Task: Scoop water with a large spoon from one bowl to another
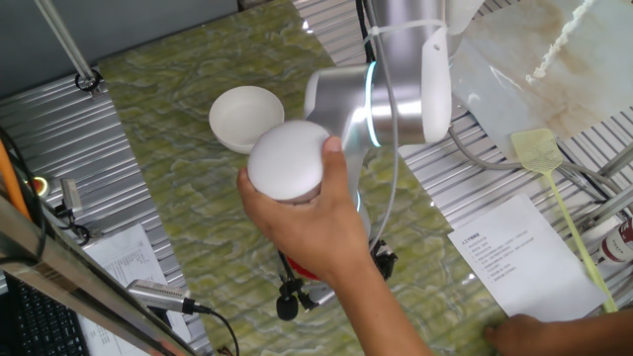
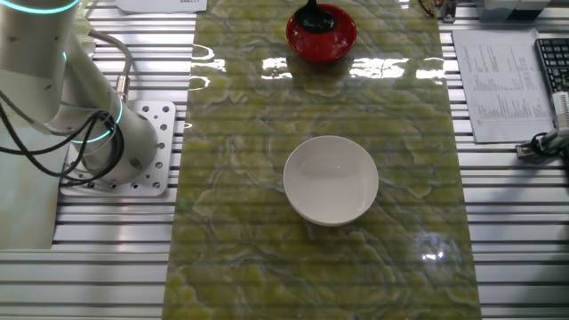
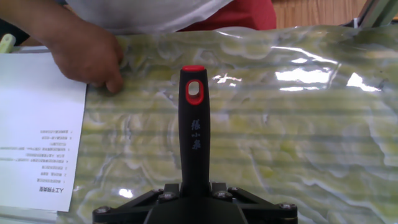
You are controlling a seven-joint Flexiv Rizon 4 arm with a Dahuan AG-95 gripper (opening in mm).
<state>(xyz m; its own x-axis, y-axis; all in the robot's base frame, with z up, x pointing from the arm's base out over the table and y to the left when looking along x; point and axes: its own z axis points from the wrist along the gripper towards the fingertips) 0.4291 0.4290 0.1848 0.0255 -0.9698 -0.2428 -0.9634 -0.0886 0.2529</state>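
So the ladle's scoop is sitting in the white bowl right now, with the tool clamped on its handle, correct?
Not quite. The other fixed view shows the ladle's scoop in the red bowl; the white bowl has no ladle in it. The tool is indeed clamped on its handle.

Ladle [image 2: 313, 15] in red bowl [image 2: 322, 40]

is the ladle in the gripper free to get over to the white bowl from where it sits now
Probably yes. The ladle rests with its scoop in the red bowl, and only bare table lies between it and the white bowl. A person's hand rests on the arm, though.
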